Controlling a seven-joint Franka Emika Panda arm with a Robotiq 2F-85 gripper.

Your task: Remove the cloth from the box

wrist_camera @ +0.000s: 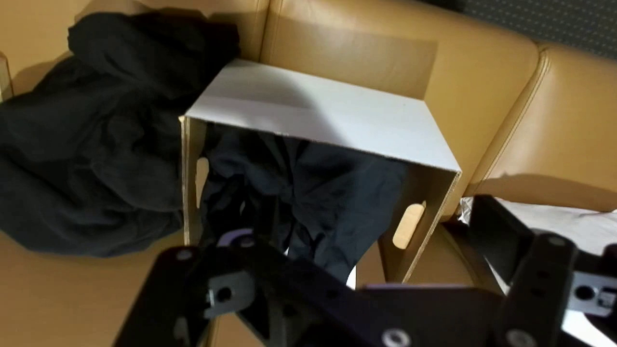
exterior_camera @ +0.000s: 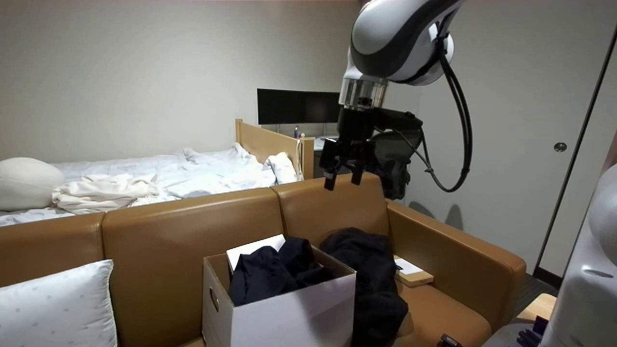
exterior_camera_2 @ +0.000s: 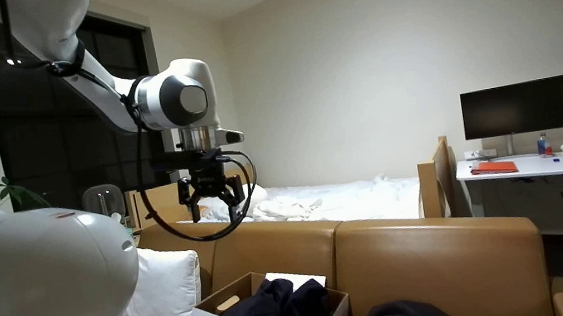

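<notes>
Pincer (exterior_camera: 343,181) hangs jaws wide apart, holding nothing; cloth (wrist_camera: 337,197) sits bunched, no clear long axis, in box (wrist_camera: 313,111) well below, between front and back edges of sofa seat (exterior_camera: 443,311), so next move looks mostly downward.

- On my feeds, a tan leather sofa (exterior_camera: 193,226) carries the things.
- On its seat (wrist_camera: 482,86) I see an open cardboard box (exterior_camera: 289,318), white outside.
- Just beside it lies a crumpled black cloth heap (wrist_camera: 96,159).
- Near the armrest (exterior_camera: 458,246), I make out a flat carton (exterior_camera: 415,278).
- A white pillow (exterior_camera: 58,308) leans against the backrest (exterior_camera_2: 434,264).
</notes>
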